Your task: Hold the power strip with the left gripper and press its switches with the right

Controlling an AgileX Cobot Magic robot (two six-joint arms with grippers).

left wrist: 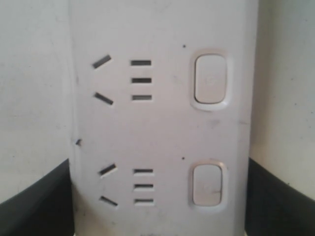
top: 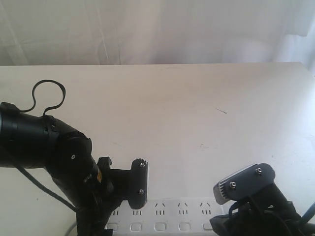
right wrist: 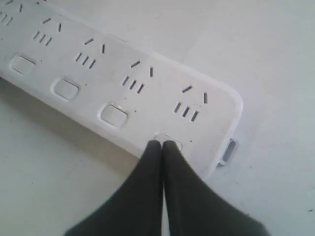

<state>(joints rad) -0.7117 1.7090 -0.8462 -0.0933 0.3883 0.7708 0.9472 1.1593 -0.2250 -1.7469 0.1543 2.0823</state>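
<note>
Two dark fingers [left wrist: 34, 209] frame the left wrist view, one on each long side of the power strip [left wrist: 162, 132]. The left gripper [left wrist: 158, 196] is spread wide across the white bar, and both fingers lie flush against its edges, so it is pinching the strip across its width. That camera gives me only two outlets [left wrist: 123, 81] and two switches [left wrist: 210, 81], and nothing of the other arm.

The right wrist view fills that in. The right gripper [right wrist: 162, 145] has its fingers pressed together into one blunt point, and the tips rest on the last switch, the one nearest the rounded end of the strip. Three more switches run away from it in a row, each beside its own outlet, none of them touched.

From the outside camera I lose both contacts. The strip lies flat on the white table [top: 197, 108] at the very bottom of the picture, partly cut off. Its left part sits under the left gripper's screwed plate [top: 138, 184], and its right end is hidden behind the right arm's silver block [top: 244, 183]. What that view adds is the layout — the left arm with its looped black cable [top: 49, 96] on the left and the right arm on the right, both down over the strip.
</note>
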